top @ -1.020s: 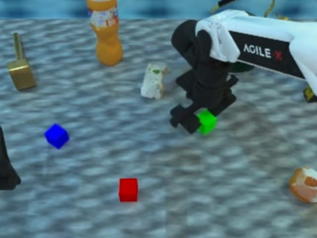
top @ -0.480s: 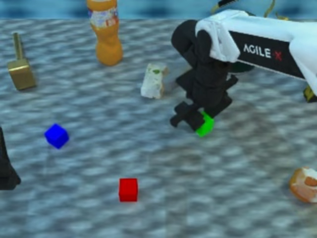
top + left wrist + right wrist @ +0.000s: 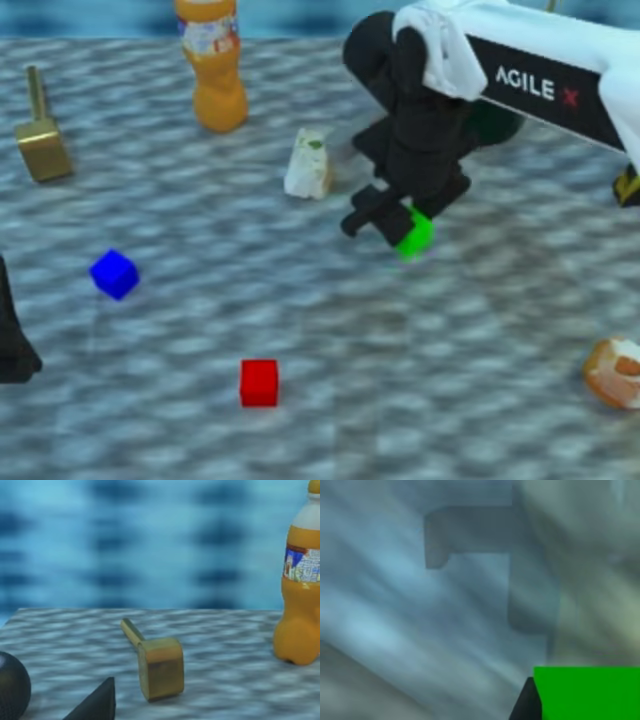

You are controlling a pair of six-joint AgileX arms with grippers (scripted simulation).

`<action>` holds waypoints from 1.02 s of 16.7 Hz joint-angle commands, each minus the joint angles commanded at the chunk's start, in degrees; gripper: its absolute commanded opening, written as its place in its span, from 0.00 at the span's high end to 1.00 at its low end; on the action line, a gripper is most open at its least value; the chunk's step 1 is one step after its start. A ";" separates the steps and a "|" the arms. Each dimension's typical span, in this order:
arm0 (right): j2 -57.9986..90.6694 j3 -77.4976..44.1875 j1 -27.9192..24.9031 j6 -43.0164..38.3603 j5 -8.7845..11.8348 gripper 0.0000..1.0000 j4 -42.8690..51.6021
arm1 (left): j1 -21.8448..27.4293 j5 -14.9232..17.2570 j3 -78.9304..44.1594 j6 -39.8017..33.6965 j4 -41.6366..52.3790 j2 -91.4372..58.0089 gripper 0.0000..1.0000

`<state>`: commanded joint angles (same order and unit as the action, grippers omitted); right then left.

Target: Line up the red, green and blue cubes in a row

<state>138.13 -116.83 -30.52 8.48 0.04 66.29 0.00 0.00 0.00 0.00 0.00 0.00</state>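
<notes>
My right tool pinches the green cube near the worktop's middle. I should carry it gently beside the red cube.

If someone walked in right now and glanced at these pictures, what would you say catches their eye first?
Most likely the right gripper, reaching in from the table's far right and shut on the green cube right of centre. Next, the two loose cubes: the blue cube at the left and the red cube near the front. The tall orange bottle at the back also stands out.
</notes>
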 joint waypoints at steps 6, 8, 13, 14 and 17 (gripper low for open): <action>-1.51 -6.10 -0.02 -0.16 0.00 1.00 7.77 | 0.00 0.00 0.00 0.00 0.00 0.00 0.00; -1.31 -6.00 0.22 -0.25 0.03 1.00 7.64 | 0.00 0.00 0.00 0.00 0.00 0.00 0.00; -3.65 -3.03 -2.09 -6.60 -0.19 1.00 6.73 | 0.00 0.00 0.00 0.00 0.00 0.00 0.00; -4.69 -1.62 -3.09 -9.44 -0.28 1.00 6.36 | 0.00 0.00 0.00 0.00 0.00 0.00 0.00; -8.49 3.85 -6.61 -20.00 -0.59 1.00 5.04 | 0.00 0.00 0.00 0.00 0.00 0.00 0.00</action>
<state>129.63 -112.98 -37.13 -11.52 -0.55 71.32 0.00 0.00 0.00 0.00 0.00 0.00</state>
